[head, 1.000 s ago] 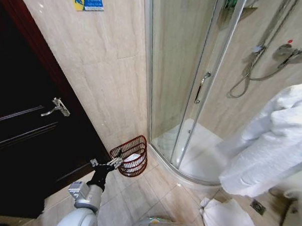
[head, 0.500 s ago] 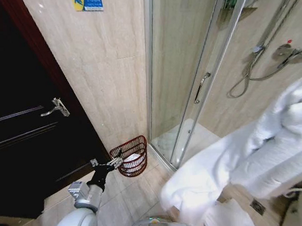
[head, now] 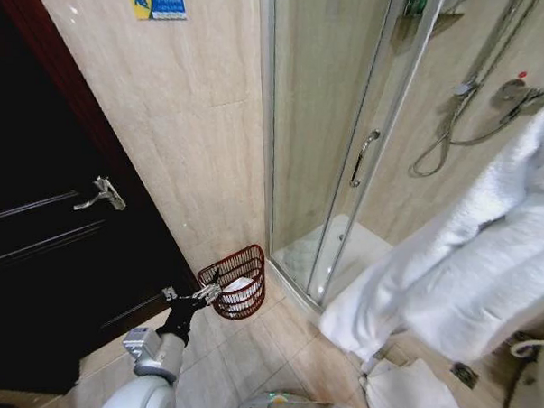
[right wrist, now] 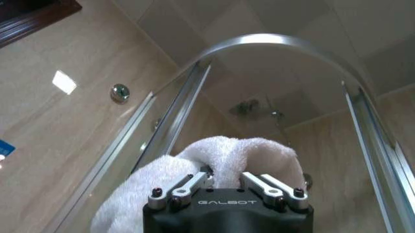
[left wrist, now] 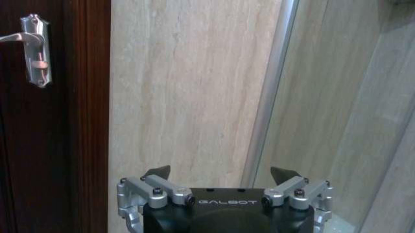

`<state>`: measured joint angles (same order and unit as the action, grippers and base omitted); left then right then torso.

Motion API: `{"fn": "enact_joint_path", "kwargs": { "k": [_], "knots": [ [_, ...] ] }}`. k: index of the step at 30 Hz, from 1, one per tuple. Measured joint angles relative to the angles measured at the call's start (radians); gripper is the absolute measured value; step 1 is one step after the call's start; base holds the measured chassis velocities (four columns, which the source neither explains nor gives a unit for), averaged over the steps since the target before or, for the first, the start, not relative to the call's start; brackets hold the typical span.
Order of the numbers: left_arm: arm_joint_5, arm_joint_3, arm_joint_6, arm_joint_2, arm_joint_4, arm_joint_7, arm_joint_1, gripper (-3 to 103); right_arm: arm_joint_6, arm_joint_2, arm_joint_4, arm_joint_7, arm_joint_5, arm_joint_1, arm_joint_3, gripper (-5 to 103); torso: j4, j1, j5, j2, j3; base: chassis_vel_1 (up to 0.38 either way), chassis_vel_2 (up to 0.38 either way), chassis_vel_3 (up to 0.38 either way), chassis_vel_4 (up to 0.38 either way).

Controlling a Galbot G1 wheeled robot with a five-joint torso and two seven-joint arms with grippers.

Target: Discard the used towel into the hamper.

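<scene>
Right pincer [right wrist: 224, 182]: clamped on white towel [head: 464, 268].
Left pincer [left wrist: 220, 174]: spread, empty, held near hamper [head: 234, 282].

One reddish-brown hamper [head: 234, 281] stands on the floor in the corner where the tiled wall meets the shower's edge, with one white item inside it that cannot be identified. Two white towels show: one large towel [head: 455, 268] hanging at the right side of the head view, and one second towel [head: 408, 390] lying on the floor near the bottom edge. There are also one dark door [head: 48, 241] with one door handle [head: 100, 193], one glass shower enclosure [head: 341, 138] with one shower door handle [head: 364, 157], one shower hose [head: 449, 128], and one blue sign [head: 159, 5] on the wall.
</scene>
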<state>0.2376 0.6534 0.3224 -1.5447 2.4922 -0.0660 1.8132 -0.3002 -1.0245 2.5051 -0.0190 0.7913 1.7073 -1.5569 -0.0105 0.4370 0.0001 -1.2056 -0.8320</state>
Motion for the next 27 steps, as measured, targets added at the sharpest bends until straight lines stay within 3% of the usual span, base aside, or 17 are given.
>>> {"fn": "enact_joint_path", "kwargs": {
  "k": [27],
  "knots": [
    [0.000,0.000,0.000,0.000,0.000,0.000,0.000,100,0.016,-0.004,-0.004,-0.018,0.001,-0.008,-0.020,10,0.0000,0.000,0.0000,0.000,0.000,0.000,0.000,0.000,0.000]
  ]
}}
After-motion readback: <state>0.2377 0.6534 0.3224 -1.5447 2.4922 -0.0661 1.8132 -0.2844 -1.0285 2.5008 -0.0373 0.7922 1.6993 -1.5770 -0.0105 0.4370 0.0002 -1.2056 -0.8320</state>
